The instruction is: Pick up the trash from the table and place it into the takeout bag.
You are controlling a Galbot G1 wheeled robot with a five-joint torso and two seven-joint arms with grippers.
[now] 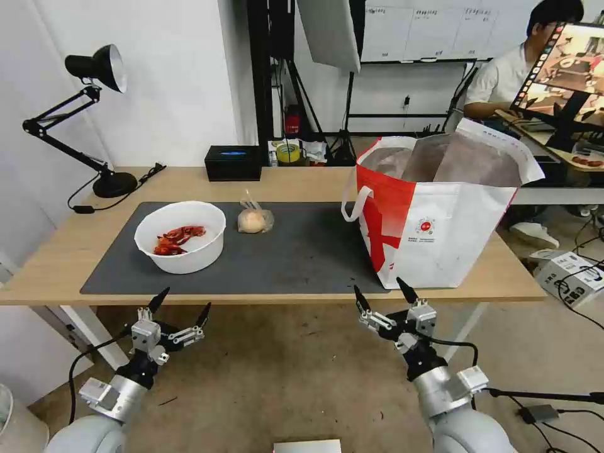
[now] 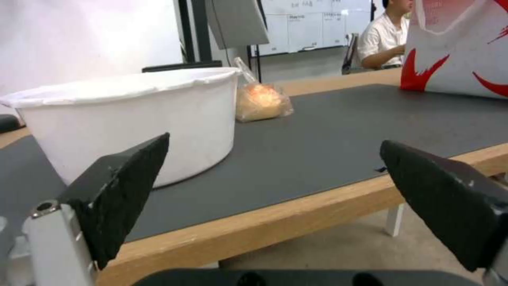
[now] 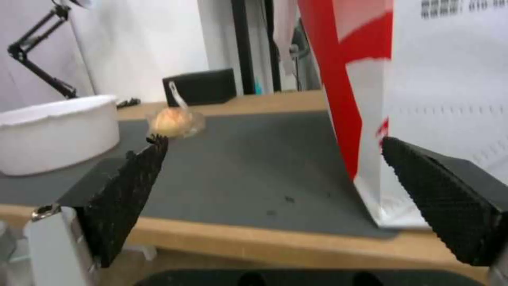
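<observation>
The light-wood table [image 1: 75, 248] on white legs carries a large dark grey mat [image 1: 302, 251] along most of its top. On the mat sit a white bowl [image 1: 181, 236] (red shells inside) and, just beside it, a bagged beige bun [image 1: 254, 221]. The red-and-white takeout bag [image 1: 434, 220] stands at the mat's right end. Behind the mat, on bare wood, rest a black box [image 1: 233, 163] and a desk lamp's base [image 1: 114, 184].

Right tool [image 3: 275, 159] spread wide before table [image 3: 264, 238] edge; takeout bag [image 3: 423, 99] beside, bagged bun [image 3: 172, 121] beyond.
</observation>
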